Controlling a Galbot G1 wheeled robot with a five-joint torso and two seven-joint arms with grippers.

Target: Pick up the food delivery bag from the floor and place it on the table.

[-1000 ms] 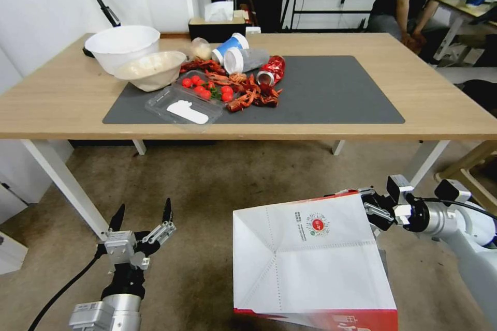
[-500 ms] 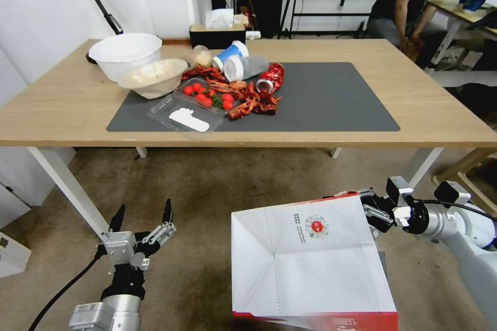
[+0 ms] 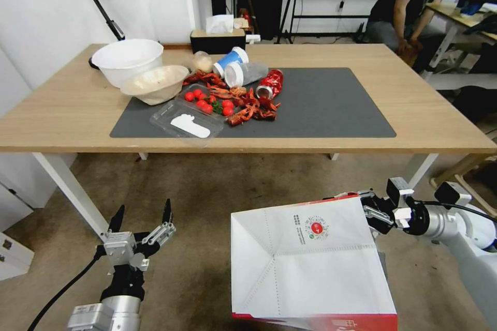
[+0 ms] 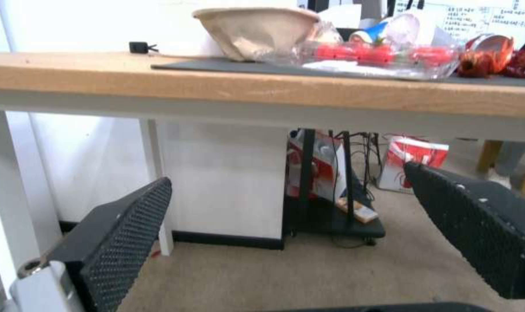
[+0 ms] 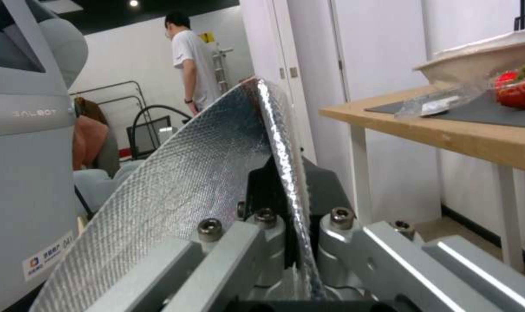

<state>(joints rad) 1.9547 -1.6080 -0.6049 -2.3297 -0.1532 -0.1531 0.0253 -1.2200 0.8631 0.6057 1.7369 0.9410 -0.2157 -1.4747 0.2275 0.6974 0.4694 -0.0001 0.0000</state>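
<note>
My right gripper (image 3: 374,210) is clenched on the food delivery bag (image 3: 310,264), apparently clear of the floor (image 3: 207,201); my left gripper (image 3: 141,217) hangs released, below the table (image 3: 435,114).

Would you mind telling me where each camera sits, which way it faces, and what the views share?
Head view: high, facing forward and down at the table; left gripper open, right gripper clamping the food delivery bag.
Left wrist view: low, facing under the table between its fingers.
Right wrist view: along the bag's foil lining.
All share the table.
</note>
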